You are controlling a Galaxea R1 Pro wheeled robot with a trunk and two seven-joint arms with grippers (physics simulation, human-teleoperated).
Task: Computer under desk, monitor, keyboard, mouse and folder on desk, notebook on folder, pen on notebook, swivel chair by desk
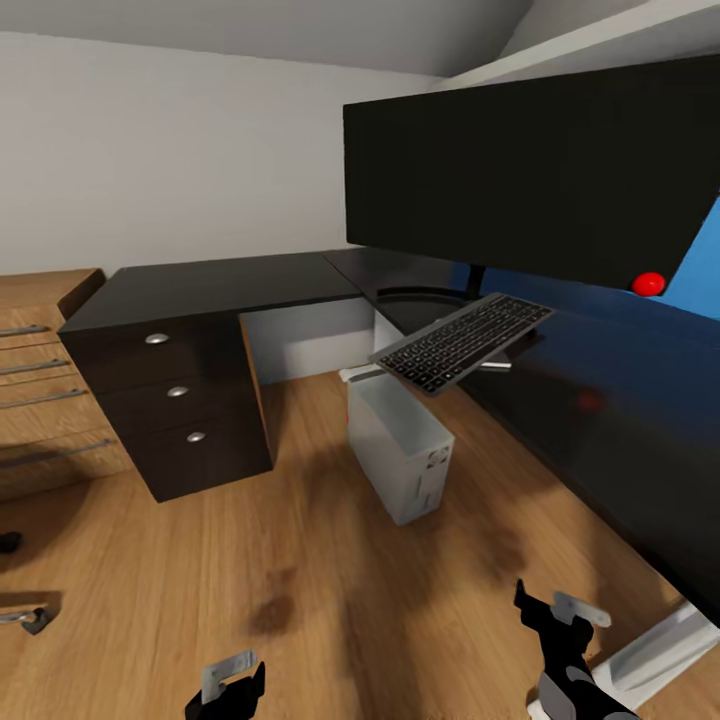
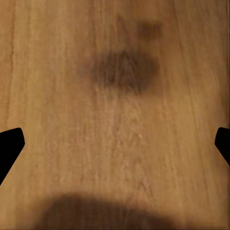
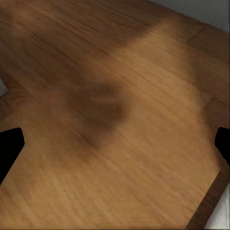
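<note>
The black desk [image 1: 215, 285] bends in an L from the back to the right. On it stands the wide black monitor [image 1: 530, 180], a red dot [image 1: 648, 283] at its lower corner. The black keyboard [image 1: 465, 340] lies tilted in front of the stand, its near end jutting past the desk edge. Under the desk the light grey computer [image 1: 400, 445] stands on the floor. Low in the head view, my left gripper [image 1: 235, 682] and right gripper [image 1: 555, 612] hang open over bare wood floor, far from everything; their fingertips [image 2: 9, 143] [image 3: 9, 143] are wide apart. Mouse, folder, notebook and pen are out of view.
Black drawers [image 1: 175, 400] with silver knobs close the desk's left end, with a low wooden chest of drawers beside them. A white pedestal leg [image 1: 650, 650] stands close to my right arm. A dark caster [image 1: 8, 542] and a chrome piece [image 1: 30, 620] poke in at the left edge.
</note>
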